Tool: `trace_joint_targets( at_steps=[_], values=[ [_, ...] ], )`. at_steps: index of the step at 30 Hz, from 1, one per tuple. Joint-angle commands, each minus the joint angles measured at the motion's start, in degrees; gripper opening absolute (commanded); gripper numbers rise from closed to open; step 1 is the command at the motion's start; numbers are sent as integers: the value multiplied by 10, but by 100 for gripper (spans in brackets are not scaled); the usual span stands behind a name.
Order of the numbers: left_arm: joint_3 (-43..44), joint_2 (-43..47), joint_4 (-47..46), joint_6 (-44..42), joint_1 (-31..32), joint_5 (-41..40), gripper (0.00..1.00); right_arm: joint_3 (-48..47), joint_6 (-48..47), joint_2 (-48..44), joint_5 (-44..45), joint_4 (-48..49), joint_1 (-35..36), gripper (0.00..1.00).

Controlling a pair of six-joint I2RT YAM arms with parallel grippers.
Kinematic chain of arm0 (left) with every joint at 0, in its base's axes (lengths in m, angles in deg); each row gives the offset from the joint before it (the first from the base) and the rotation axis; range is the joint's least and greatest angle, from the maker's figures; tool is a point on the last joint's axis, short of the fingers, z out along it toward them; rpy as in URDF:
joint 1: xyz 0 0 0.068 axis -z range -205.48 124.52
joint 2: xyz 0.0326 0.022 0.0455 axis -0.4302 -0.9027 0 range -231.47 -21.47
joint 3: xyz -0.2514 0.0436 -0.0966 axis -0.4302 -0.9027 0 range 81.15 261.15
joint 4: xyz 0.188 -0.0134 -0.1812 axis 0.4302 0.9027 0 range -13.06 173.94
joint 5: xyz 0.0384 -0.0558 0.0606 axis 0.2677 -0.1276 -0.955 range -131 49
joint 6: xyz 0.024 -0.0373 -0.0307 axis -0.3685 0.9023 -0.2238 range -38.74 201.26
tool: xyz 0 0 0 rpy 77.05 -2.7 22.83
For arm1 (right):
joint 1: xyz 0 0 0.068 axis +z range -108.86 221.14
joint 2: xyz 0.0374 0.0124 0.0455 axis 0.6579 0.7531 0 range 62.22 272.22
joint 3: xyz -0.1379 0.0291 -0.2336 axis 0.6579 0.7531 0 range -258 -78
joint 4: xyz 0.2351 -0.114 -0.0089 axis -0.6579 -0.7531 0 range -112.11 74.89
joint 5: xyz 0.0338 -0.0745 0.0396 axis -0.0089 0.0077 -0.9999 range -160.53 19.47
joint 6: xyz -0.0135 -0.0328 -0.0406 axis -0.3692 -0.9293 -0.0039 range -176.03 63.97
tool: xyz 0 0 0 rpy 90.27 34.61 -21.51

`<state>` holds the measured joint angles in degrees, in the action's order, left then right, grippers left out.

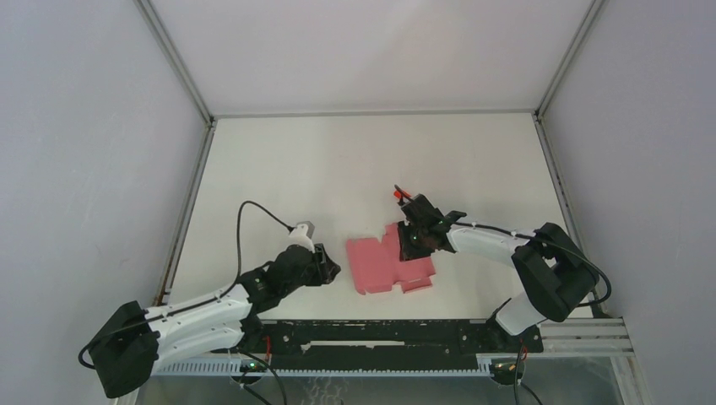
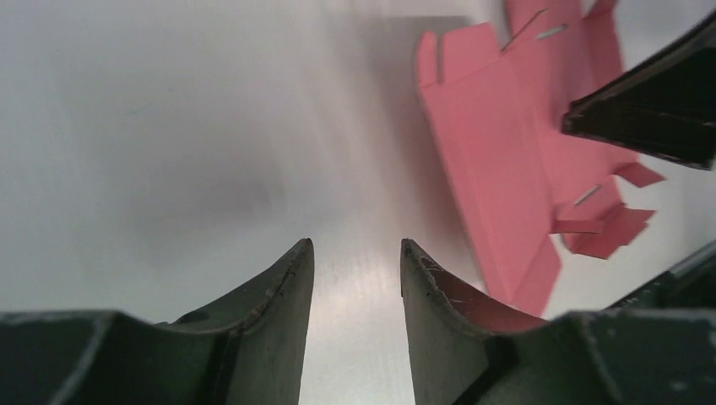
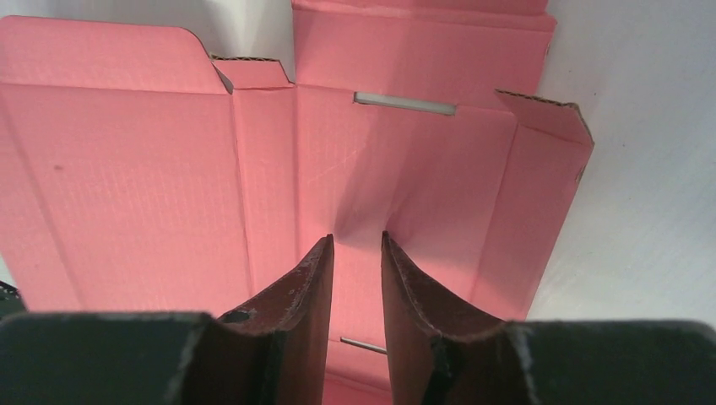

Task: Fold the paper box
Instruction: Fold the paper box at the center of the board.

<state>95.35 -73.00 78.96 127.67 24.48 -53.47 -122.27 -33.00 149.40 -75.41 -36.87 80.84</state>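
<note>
**Desk:** Where is the paper box on your screens?

**Operator:** I see the paper box [image 1: 384, 263] lying unfolded on the white table [image 1: 338, 169], close to the near edge and roughly midway between the two arms. It is pink cardboard, with creased panels, and small tabs [image 1: 415, 285] stick out along its near side. In my right wrist view the paper box [image 3: 135, 169] fills most of the picture. A narrow slot [image 3: 404, 103] is cut across the panel ahead of the fingers, and a corner flap [image 3: 549, 118] sits at the right.

**Desk:** And the right gripper?

**Operator:** I have the right gripper [image 1: 412, 245] over the far right part of the cardboard. From the wrist, the right gripper [image 3: 356, 238] points down at the middle panel with its jaws a narrow gap apart. I see pink panel through the gap and nothing pinched between them. I cannot tell whether the tips touch the cardboard.

**Desk:** Left side?

**Operator:** My left gripper [image 1: 328, 270] sits just beside the box's left edge, over bare table. In its wrist view the left gripper [image 2: 355, 245] has its jaws spread, with only white surface between them, and the paper box [image 2: 507, 160] lies off to the right of the fingers.

**Desk:** Anything else near it?

**Operator:** A small red thing [image 1: 398, 195] shows just beyond the right gripper. I cannot tell whether it rests on the table or belongs to the arm.
</note>
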Motion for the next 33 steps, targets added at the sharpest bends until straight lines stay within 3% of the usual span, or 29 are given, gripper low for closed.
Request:
trace_joint_targets(
  at_steps=[1, 8, 13, 24, 33],
  values=[
    [-25, 34, -106, 21, -4, 35, 48, 11, 11, 6, -9, 28, -5, 35],
    [-29, 38, -155, 36, -4, 57, 50, 13, 14, 12, -18, 38, -5, 35],
    [-24, -15, -194, 46, -3, 83, 50, 15, 16, 13, -22, 40, -5, 35],
    [-11, -48, -182, 43, -3, 65, 50, 16, 13, 16, -34, 51, -7, 35],
    [50, -156, -231, 43, -3, 90, 49, 17, 29, 26, -48, 68, 3, 35]
  ],
)
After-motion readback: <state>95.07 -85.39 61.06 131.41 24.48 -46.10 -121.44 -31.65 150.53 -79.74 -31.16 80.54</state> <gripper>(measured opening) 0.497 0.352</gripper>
